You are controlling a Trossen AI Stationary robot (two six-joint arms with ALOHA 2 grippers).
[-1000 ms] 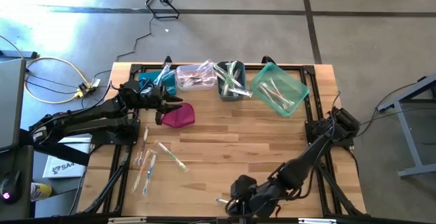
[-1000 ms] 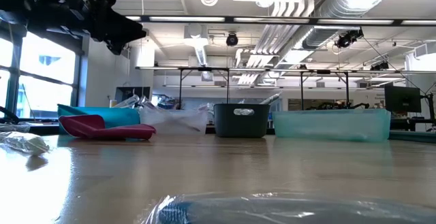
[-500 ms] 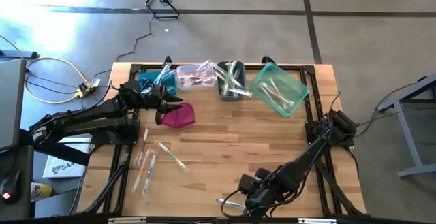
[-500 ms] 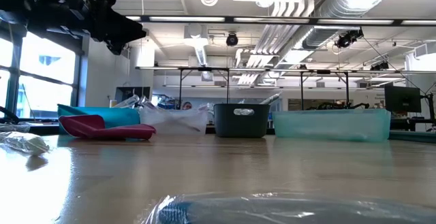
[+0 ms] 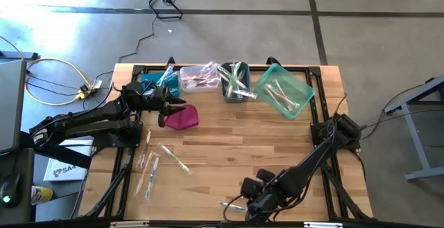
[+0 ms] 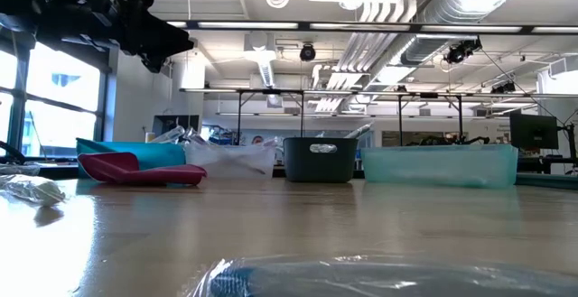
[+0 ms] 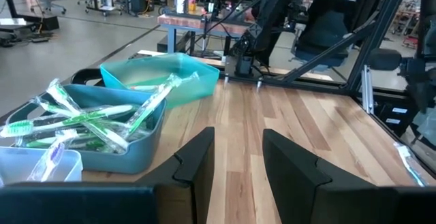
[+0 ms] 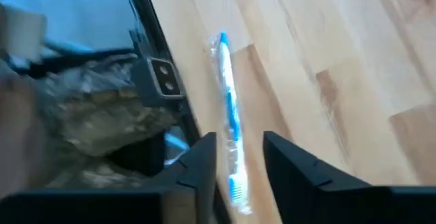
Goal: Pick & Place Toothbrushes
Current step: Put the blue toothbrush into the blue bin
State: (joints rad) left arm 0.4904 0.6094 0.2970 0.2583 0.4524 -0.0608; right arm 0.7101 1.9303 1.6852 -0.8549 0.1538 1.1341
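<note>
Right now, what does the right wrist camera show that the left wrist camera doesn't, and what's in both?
Only the right wrist view: a close look at a blue wrapped toothbrush lying on the wood near the table's edge, in line with the gap between the right gripper and its open fingers.

Only the left wrist view: the grey bin full of green toothbrushes, the teal bin behind it, a clear bin's corner, and the left gripper, open and empty.

Both: the same wooden tabletop and that blue toothbrush.
</note>
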